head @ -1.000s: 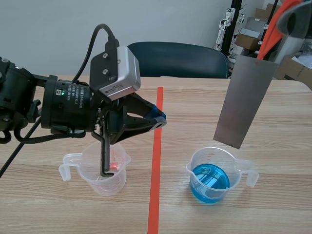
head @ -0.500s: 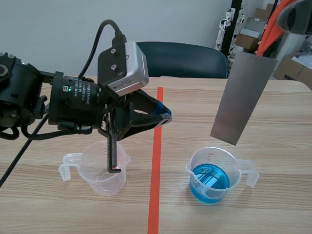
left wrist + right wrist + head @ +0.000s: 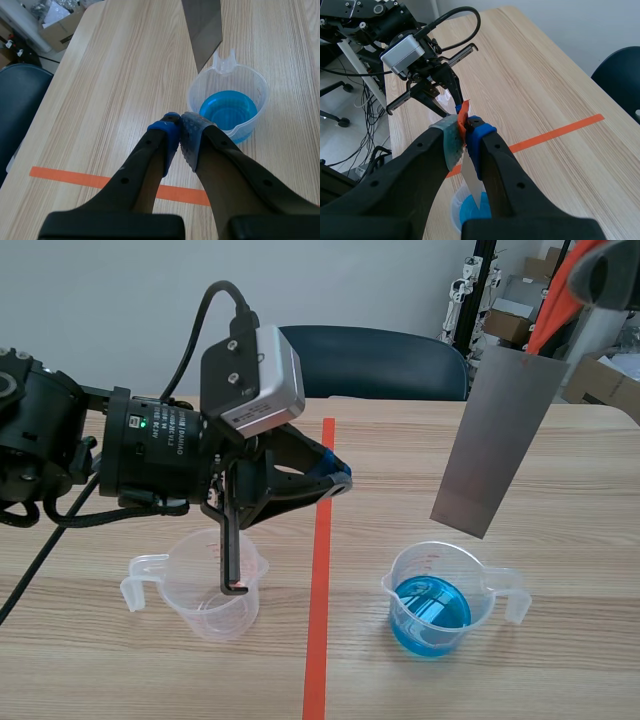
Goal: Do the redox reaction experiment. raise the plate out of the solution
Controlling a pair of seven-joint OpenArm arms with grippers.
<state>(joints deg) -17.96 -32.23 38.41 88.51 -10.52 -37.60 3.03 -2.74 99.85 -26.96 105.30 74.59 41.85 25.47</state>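
The grey metal plate (image 3: pixel 497 435) hangs in the upper right of the scene view. It is out of the blue water and up in the air. The right gripper (image 3: pixel 543 348) is clenched on the orange strip above the plate's top edge, up in the top right corner. In the right wrist view the right gripper (image 3: pixel 466 131) has its two fingers pressed on the orange strip that holds the plate (image 3: pixel 471 181), which points down under the fingers. The plate is tilted a bit. Its low edge sits just above the cup of blue water (image 3: pixel 482 585) and does not touch it. That cup stands on the counter (image 3: pixel 570 530) at the lower right of the scene view. In the left wrist view the same cup (image 3: pixel 200 92) is just ahead of the left gripper (image 3: pixel 179 131), and the plate (image 3: pixel 202 25) hangs over the cup's far rim. The left gripper (image 3: pixel 335 480) is in the middle left of the scene view. Its fingers are pinched together with nothing seen between them. Under the left arm stands a clear cup (image 3: pixel 165 585) at the lower left. An orange tape line (image 3: pixel 320 590) runs between the two cups.
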